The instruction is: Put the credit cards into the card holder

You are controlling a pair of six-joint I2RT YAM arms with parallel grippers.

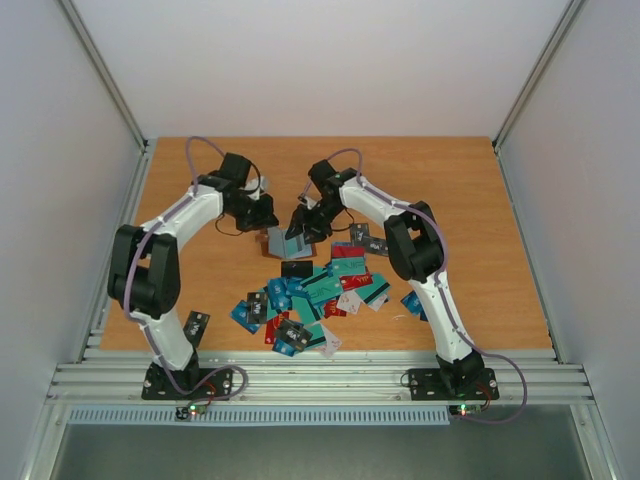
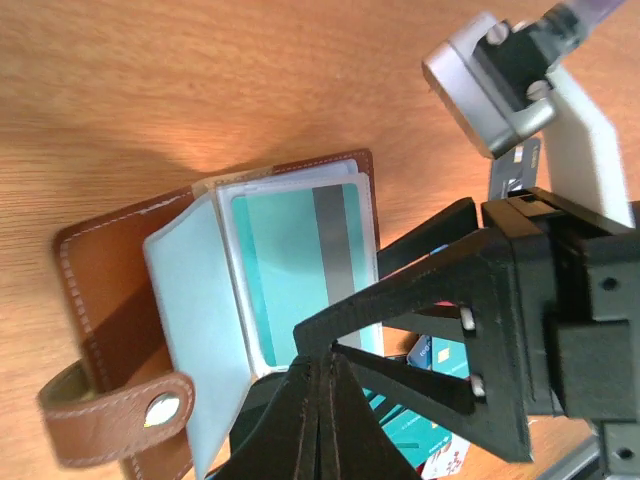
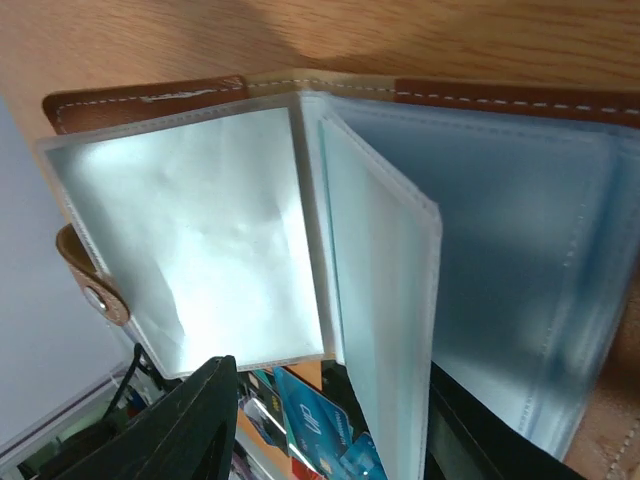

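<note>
Brown leather card holder (image 2: 100, 290) open before the clenched left tool (image 2: 322, 365), one teal card (image 2: 290, 270) sleeved; right tool (image 3: 330, 400) released; scattered plastic credit cards (image 1: 310, 295) remain in front.

The card holder (image 1: 278, 243) lies open near the middle of the table (image 1: 470, 190), just behind the credit cards (image 1: 310, 295) heaped toward the near edge; one card (image 2: 290, 265) sits inside it.

Card holder (image 3: 500, 98) partly off-frame
</note>
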